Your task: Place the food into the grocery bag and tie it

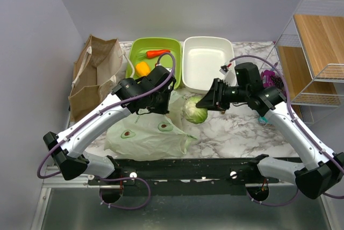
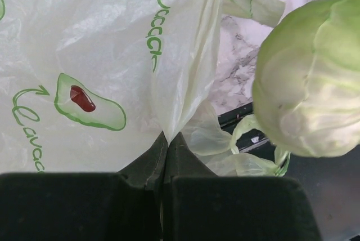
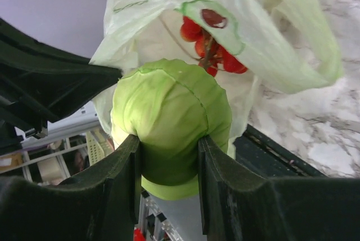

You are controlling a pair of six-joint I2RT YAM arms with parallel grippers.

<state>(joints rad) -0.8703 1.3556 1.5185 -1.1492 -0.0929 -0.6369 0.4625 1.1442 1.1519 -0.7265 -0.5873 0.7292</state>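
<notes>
Round pale-green cabbage [image 3: 169,103] clamped at the mouth of the thin, translucent pale-green plastic grocery bag [image 1: 145,136].
The right gripper [image 3: 169,142] has its two dark fingers pressed against the cabbage's sides, holding it just in front of the bag's opening. A cluster of red cherry tomatoes [image 3: 205,44] lies inside the bag. The left gripper [image 2: 166,139] has its fingers together, pinching a fold of the avocado-printed plastic. The bag lies on the marble table [image 1: 242,133]. A yellow bell pepper [image 1: 142,69] sits in the lime-green tray [image 1: 134,47].
</notes>
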